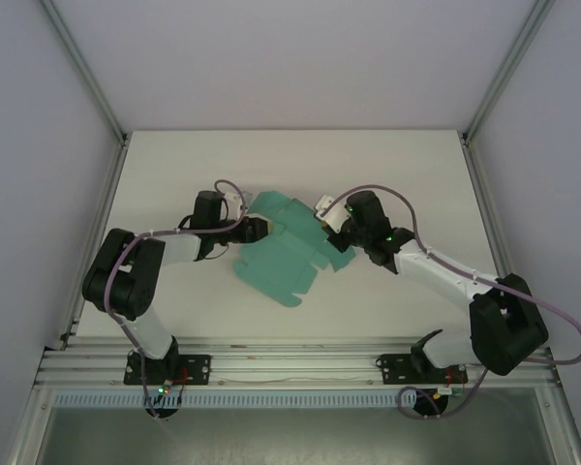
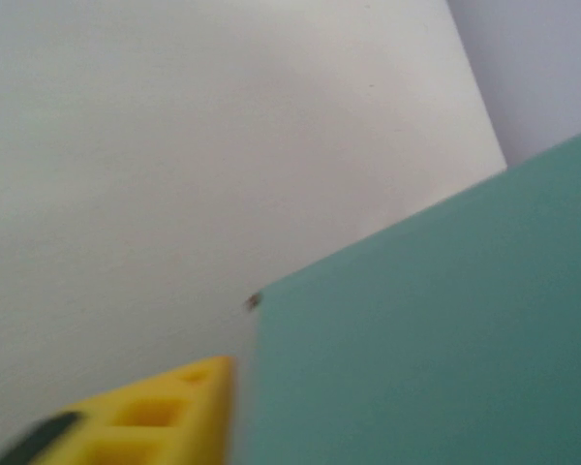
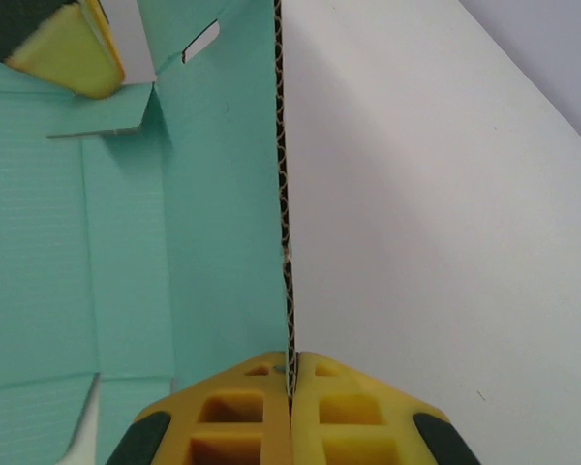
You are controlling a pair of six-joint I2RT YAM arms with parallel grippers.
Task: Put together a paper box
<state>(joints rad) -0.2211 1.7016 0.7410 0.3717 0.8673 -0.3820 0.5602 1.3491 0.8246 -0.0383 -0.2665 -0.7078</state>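
Right arm point(image 1: 445, 276) inward, jaws tight together.

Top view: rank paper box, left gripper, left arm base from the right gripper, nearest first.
From the right gripper:
1. paper box, clamped in its fingers.
2. left gripper, across the sheet, leftward.
3. left arm base, bottom left.

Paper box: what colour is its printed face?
Teal-green; the paper box shows best in the right wrist view.

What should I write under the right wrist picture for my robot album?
The robot's right fingers pinch the edge of a raised flap on the teal paper box.
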